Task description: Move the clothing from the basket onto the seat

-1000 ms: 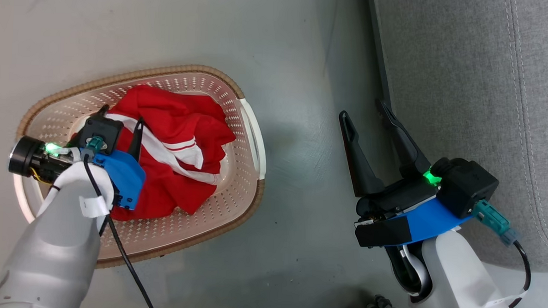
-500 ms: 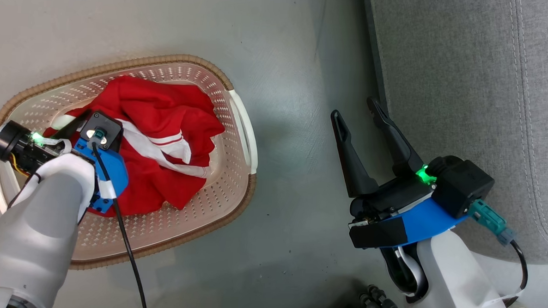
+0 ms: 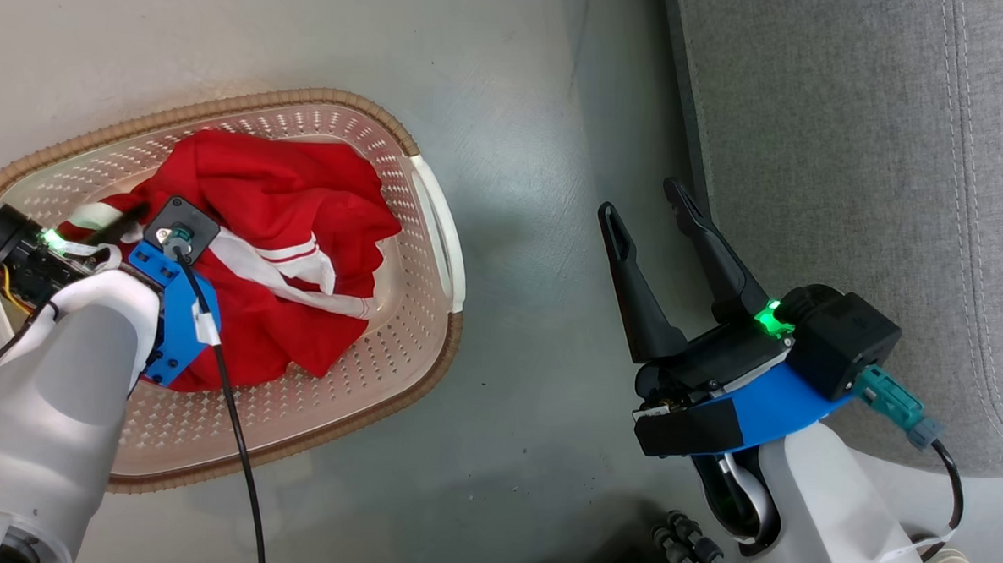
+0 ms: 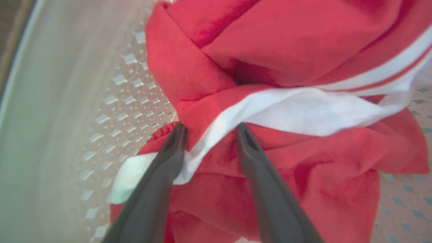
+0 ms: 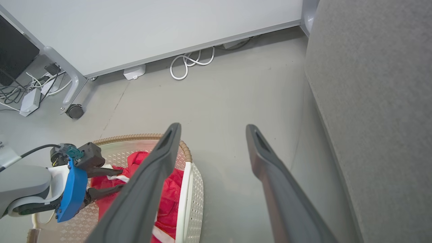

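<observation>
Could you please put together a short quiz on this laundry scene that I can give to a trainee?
1. True or false: the clothing already lies on the seat.
2. Fill in: the right gripper hangs between the basket and the seat with its jaws ____.
3. Which gripper's fingers straddle a white-striped fold of the clothing? A. the left gripper B. the right gripper C. both

Key
1. False: it is in the basket.
2. open
3. A
</observation>
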You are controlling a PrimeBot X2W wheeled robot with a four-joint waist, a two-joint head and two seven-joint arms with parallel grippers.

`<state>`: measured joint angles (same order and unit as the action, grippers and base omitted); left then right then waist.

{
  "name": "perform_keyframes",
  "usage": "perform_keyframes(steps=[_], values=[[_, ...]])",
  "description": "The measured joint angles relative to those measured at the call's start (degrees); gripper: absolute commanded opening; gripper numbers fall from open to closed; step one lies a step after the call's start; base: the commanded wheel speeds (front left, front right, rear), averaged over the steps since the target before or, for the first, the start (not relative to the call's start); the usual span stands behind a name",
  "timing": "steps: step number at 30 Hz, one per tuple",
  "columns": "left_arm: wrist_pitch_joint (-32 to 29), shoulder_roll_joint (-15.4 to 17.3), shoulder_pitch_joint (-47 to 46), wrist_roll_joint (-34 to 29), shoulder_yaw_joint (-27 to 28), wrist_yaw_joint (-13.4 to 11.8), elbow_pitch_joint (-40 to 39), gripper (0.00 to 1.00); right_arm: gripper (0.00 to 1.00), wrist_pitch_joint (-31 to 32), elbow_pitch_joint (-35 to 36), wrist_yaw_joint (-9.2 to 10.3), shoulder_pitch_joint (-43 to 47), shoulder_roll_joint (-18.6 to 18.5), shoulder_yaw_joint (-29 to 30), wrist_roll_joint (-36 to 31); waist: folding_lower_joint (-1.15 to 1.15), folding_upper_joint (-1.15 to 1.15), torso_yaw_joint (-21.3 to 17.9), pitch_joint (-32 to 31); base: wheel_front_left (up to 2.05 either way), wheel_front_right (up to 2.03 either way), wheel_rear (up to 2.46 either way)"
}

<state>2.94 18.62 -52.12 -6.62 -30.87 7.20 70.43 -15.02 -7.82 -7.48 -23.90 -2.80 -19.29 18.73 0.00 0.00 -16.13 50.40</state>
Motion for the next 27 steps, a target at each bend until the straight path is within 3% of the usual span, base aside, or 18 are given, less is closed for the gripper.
perform_keyframes(steps=[17,27], values=[[0.2,-2.1,0.1,2.8,-0.6,-0.1,0.6,0.00,1.00,0.0,-0.8,0.00,-0.4,0.0,0.5,0.0,0.00,0.00,0.3,-1.2,0.00,0.00,0.00],[4.3,-5.1,4.3,7.2,1.1,-0.6,1.2,0.00,1.00,0.0,-2.5,0.00,0.4,0.0,2.1,-1.7,0.00,0.00,1.7,-8.2,0.00,0.00,0.00]])
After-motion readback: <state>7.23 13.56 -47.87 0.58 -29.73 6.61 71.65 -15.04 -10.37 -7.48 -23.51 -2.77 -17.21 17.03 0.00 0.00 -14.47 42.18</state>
